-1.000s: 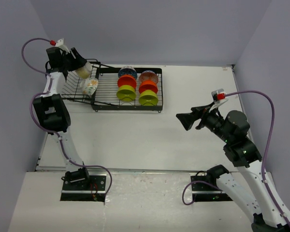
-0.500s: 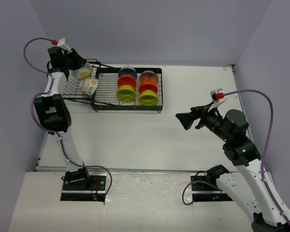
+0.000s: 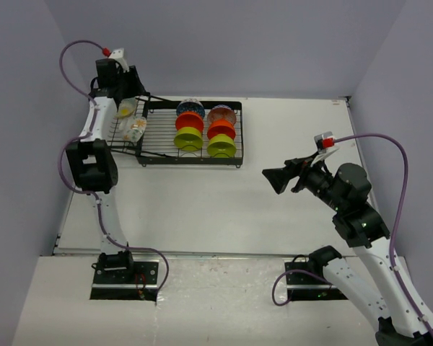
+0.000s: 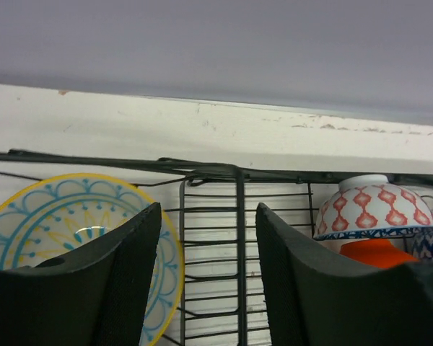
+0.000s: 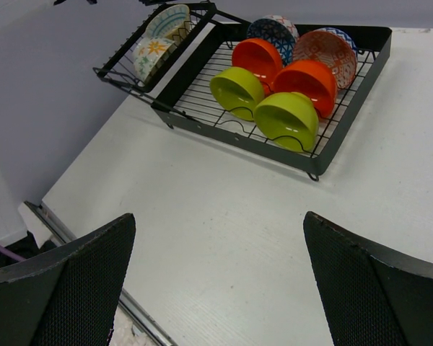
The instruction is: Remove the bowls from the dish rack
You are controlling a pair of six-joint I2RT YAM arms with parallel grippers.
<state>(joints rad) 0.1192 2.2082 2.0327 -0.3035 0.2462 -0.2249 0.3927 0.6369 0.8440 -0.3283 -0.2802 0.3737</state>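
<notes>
The black dish rack [image 3: 238,137] stands at the back left. Its flat section holds a blue-patterned bowl [image 3: 190,106], a red-patterned bowl [image 3: 223,112], two orange bowls [image 3: 190,121] and two lime bowls [image 3: 188,139]. Its tilted basket [image 3: 114,135] holds two cream bowls [image 3: 125,109]. My left gripper [image 3: 128,85] hovers over the basket's back edge, open and empty. In the left wrist view the gripper [image 4: 208,216] frames rack wires [image 4: 239,238], with a cream bowl [image 4: 65,220] behind the left finger. My right gripper [image 3: 274,179] is open and empty over the table, far from the rack.
The back wall stands close behind the rack. The table's left edge [image 5: 79,241] runs near the basket. The right wrist view shows the whole rack [image 5: 346,119], its bowls and bare table in front of it.
My left gripper has swung right, from the basket's left side to behind its back edge. The upper cream bowl now sits apart from the fingers. The right arm has not moved.
</notes>
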